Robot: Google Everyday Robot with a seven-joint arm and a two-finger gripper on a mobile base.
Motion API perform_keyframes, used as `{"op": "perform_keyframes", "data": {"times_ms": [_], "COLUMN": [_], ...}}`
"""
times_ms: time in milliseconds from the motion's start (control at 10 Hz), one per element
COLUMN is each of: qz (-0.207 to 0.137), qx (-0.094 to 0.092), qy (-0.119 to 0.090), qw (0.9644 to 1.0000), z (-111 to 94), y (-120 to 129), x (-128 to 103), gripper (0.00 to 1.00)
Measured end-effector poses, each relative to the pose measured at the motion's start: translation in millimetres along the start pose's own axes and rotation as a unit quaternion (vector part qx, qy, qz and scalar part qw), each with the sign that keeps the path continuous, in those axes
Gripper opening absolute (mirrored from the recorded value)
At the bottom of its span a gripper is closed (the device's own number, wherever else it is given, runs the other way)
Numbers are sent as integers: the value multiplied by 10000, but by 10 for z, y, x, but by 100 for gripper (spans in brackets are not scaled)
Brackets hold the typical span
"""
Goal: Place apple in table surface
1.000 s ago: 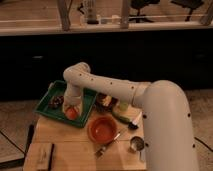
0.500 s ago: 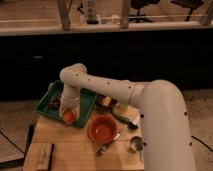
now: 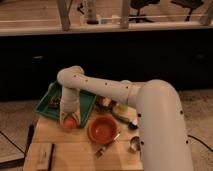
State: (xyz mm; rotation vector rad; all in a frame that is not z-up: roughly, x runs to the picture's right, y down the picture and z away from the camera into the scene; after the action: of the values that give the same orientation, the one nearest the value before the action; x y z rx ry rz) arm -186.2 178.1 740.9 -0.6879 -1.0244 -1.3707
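In the camera view, the 1 arm reached down from the right, and the gripper (image 3: 69, 118) hung at the near edge of the green tray (image 3: 46, 106). The apple (image 3: 70, 123) sat directly beneath its tip, seen with the table surface (image 3: 75, 150) behind it, just left of the orange bowl (image 3: 102, 130) and apart from it. The gripper clasped the apple, but whether the fruit touched the planks could not be told. The coming move likely turned on that vertical line: apple straight below the tool, bare wood straight below the apple, so a lowering if any gap remained, then a release and a straight lift would suit.
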Motion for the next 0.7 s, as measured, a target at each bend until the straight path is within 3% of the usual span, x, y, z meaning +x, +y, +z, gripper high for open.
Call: {"op": "perform_keyframes", "data": {"times_ms": [400,700], "qz": [-143,-154], "qx": [-74,23], "qy": [-302,-408], "qw": [9994,9990], "z": [199,339], "y": [155,248], "x": [-250,-356], "gripper": [0,0]}}
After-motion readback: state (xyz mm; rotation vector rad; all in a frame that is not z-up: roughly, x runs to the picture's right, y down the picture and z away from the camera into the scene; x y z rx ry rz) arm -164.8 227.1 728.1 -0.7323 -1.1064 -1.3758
